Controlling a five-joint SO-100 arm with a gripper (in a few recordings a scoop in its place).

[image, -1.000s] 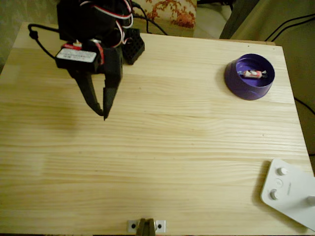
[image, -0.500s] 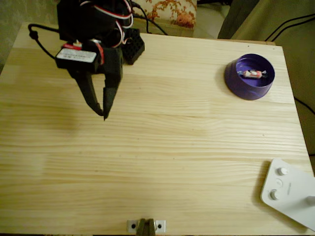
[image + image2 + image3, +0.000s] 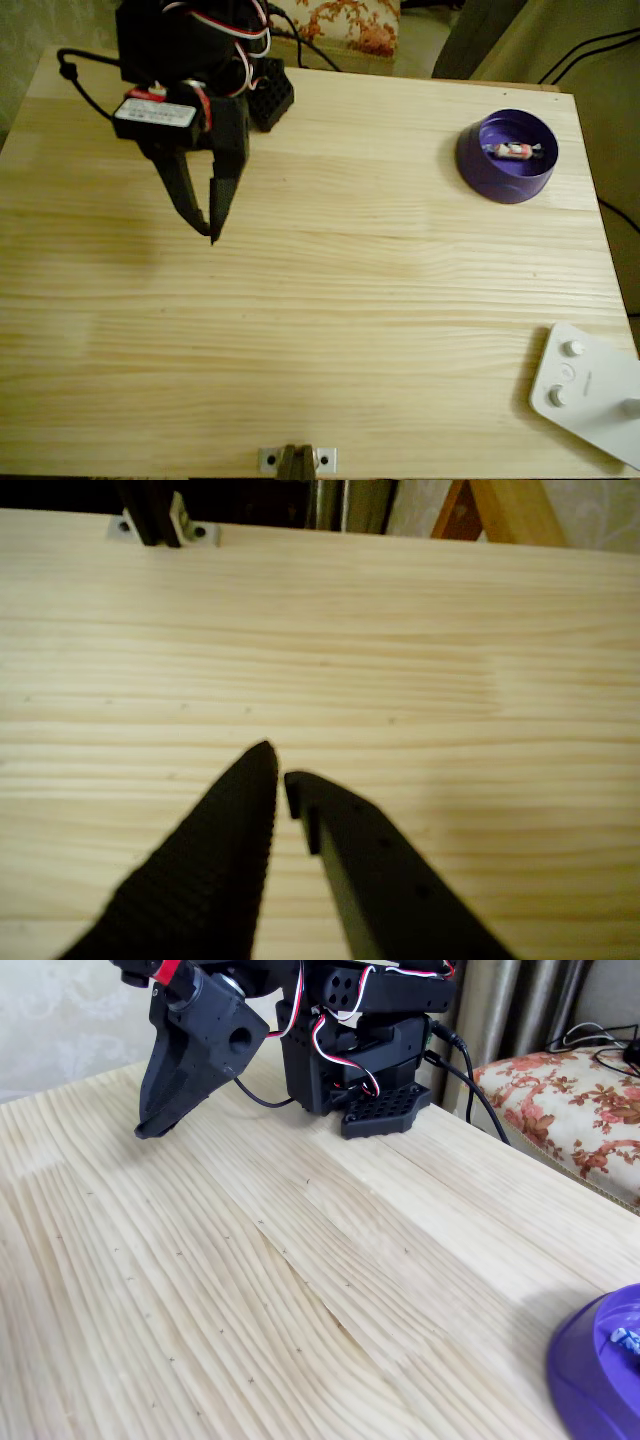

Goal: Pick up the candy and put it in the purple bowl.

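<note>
The candy point(image 3: 512, 151) lies inside the purple bowl point(image 3: 477, 163) at the table's far right in the overhead view. In the fixed view the bowl point(image 3: 590, 1375) shows at the lower right corner, with a bit of bluish wrapper point(image 3: 625, 1338) at its rim. My black gripper point(image 3: 213, 235) hangs over the left part of the table, far from the bowl, pointing down at bare wood. Its fingertips almost touch and nothing is between them in the wrist view point(image 3: 278, 765). The fixed view shows the gripper point(image 3: 150, 1130) near the table's back left.
The arm's black base point(image 3: 265, 95) with its cables sits at the table's back edge. A white device with knobs point(image 3: 585, 390) lies at the front right corner. A small metal bracket point(image 3: 297, 459) is fixed at the front edge. An upholstered seat point(image 3: 570, 1100) stands beside the table.
</note>
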